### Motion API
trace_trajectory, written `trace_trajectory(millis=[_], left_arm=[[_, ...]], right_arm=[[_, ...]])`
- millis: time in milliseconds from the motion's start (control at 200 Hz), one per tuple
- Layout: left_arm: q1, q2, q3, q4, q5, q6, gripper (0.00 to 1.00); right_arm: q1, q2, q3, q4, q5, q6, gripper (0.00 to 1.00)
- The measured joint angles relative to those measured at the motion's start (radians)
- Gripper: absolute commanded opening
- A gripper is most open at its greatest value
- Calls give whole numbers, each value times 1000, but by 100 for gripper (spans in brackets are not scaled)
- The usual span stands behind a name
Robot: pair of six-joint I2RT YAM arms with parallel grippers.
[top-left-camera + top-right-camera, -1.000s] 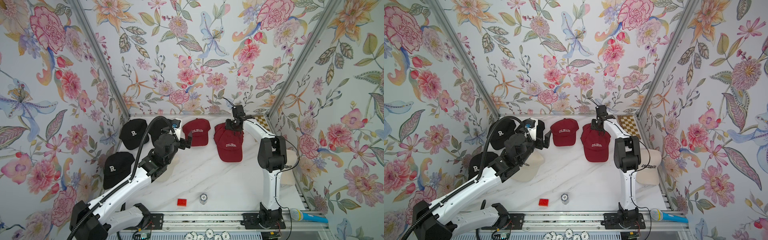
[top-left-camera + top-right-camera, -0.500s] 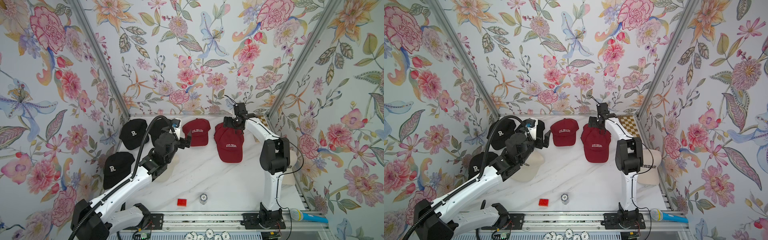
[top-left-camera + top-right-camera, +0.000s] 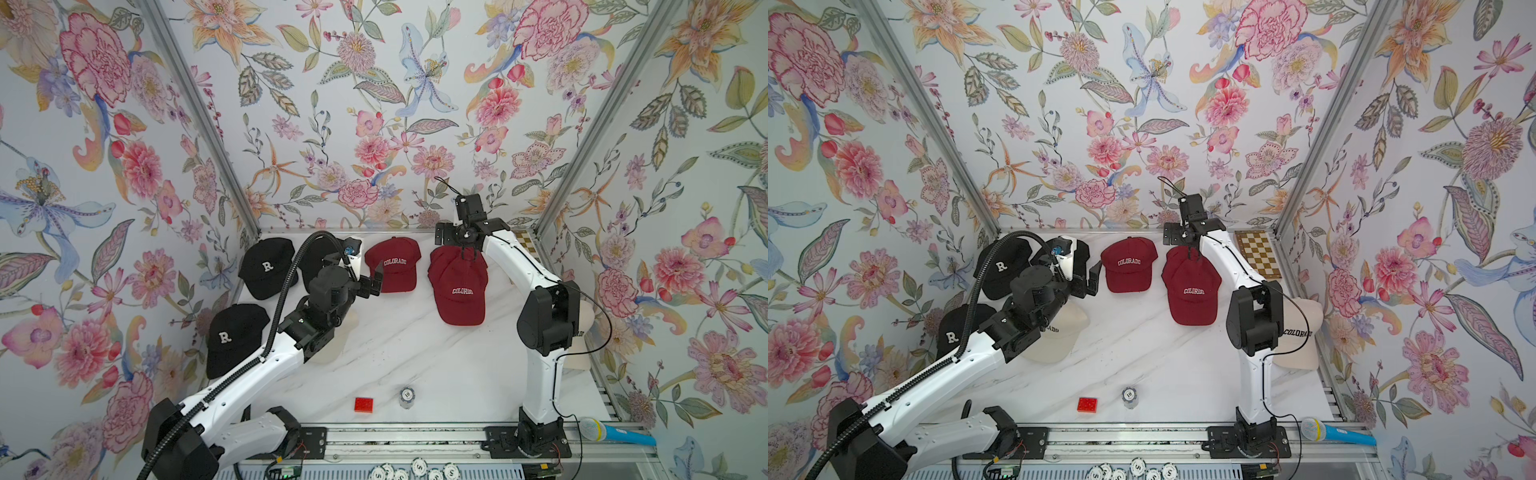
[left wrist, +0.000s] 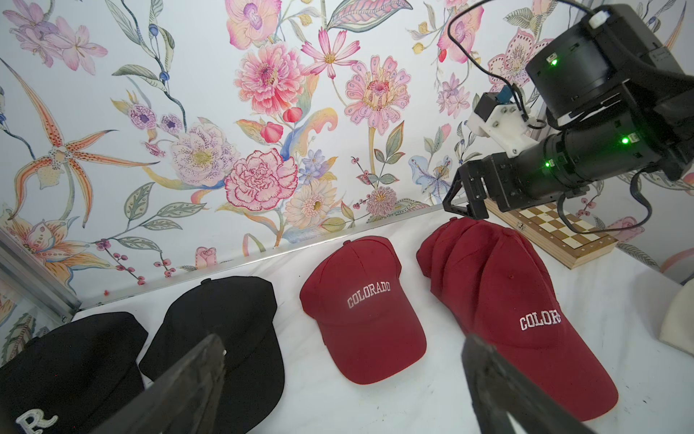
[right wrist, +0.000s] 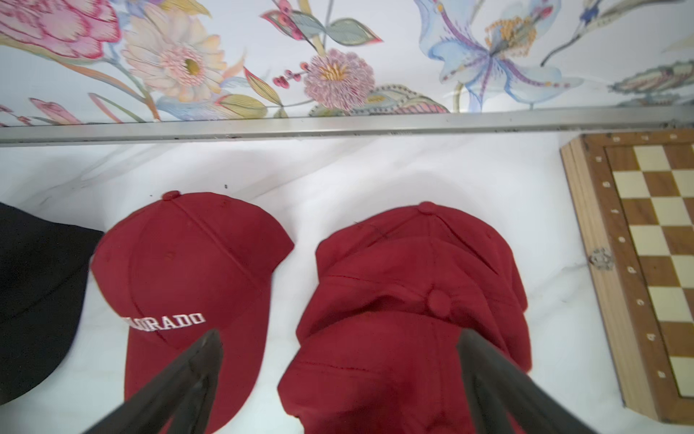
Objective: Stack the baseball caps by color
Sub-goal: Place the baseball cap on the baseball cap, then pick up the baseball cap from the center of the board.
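Foreground, well nearer my bases than the stack of dark red caps [image 3: 459,286]: loose poker chips [image 3: 415,473] at the front rail; a blue microphone [image 3: 615,432] off to the stack's right; a red block [image 3: 363,404] and a short pile of chips [image 3: 407,397] on the marble table [image 3: 415,357], near each other but apart.

Middle ground, also nearer than the stack: one cream cap [image 3: 1054,336] to its left, partly under my left arm; a second cream cap [image 3: 1302,336] to its right, behind my right arm's elbow; a black "R" cap [image 3: 228,336] farther left.

Level with the stack: my left gripper [image 3: 376,279], jaws spread wide and holding nothing, hovers just before the brim of a single dark red "COLORADO" cap [image 3: 395,266], which lies just left of the stack and apart from it; left again, a black cap [image 4: 225,330] partly hidden by my wrist, then another black "R" cap [image 3: 266,268].

The stack itself: dark red caps nested, brims toward me, "COLORADO" on the top one; two top buttons show in the right wrist view.

At the stack's far end: my right gripper [image 3: 468,254], fingers parted and gripping nothing, poised over the rear crowns; whether the tips touch the cloth I cannot tell.

Beyond and right of the stack: a chessboard [image 3: 1256,253] against the floral wall [image 3: 374,124].
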State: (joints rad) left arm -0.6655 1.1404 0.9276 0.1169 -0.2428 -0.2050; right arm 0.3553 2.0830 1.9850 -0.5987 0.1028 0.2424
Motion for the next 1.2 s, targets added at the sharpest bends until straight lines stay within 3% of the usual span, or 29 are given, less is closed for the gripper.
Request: trace_trajectory(millis=[430, 846, 1201], left_arm=[[27, -29, -42, -3, 4, 0, 100], [89, -48, -51, -12, 46, 0, 100], [129, -45, -51, -27, 90, 1, 100]], right_arm=[[174, 154, 203, -4, 32, -3, 99], [228, 366, 354, 9, 127, 16, 99], [230, 430, 406, 19, 126, 49, 99]])
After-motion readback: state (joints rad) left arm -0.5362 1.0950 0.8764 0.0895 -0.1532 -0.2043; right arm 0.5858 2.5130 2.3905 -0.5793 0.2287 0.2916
